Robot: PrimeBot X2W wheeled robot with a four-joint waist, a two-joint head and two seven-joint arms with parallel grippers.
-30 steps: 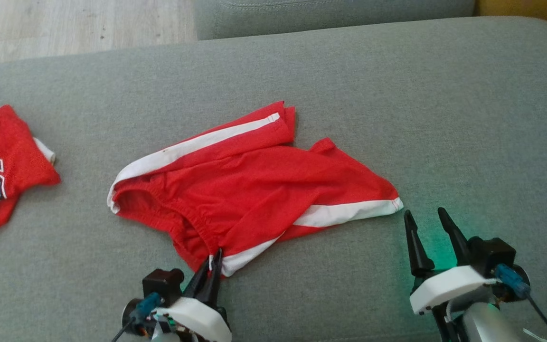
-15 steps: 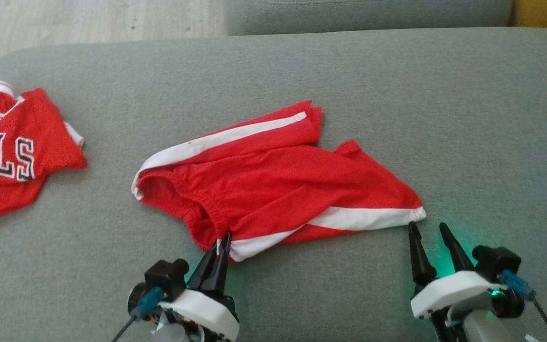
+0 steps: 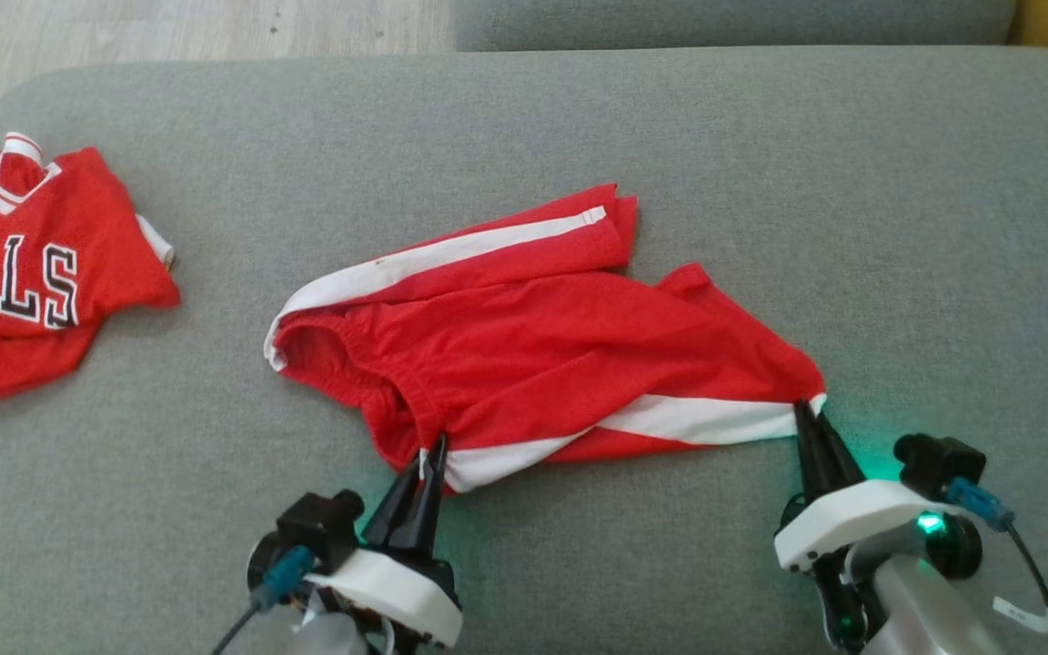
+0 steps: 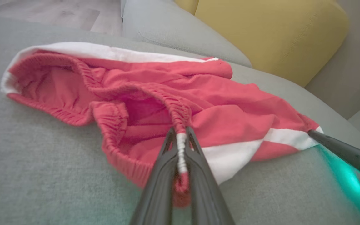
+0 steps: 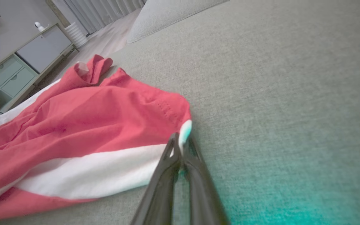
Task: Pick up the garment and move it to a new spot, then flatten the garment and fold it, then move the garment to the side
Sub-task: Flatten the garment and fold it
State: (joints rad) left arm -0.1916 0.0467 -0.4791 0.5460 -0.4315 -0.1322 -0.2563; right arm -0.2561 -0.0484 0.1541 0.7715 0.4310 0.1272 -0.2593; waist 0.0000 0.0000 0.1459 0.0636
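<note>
The garment [image 3: 533, 346] is a pair of red shorts with white side stripes, lying crumpled on the grey cushion [image 3: 760, 182]. My left gripper [image 3: 431, 455] is shut on the elastic waistband at the near edge; in the left wrist view the gripper [image 4: 180, 137] pinches the white part of the band of the shorts [image 4: 155, 93]. My right gripper [image 3: 808, 414] is shut on the white corner of the right leg hem; the right wrist view has the gripper [image 5: 181, 142] nipping that corner of the shorts [image 5: 89, 118].
A red jersey with black-and-white letters [image 3: 24, 273] lies at the cushion's left end. A second grey cushion [image 3: 724, 23] sits behind, with a yellow one [image 4: 270, 34] beside it. Wooden floor [image 3: 169, 27] lies beyond the far left edge.
My right gripper moved forward to the hem corner and shut on it; it was open before. The left gripper stayed shut on the waistband. The camera turned left.
</note>
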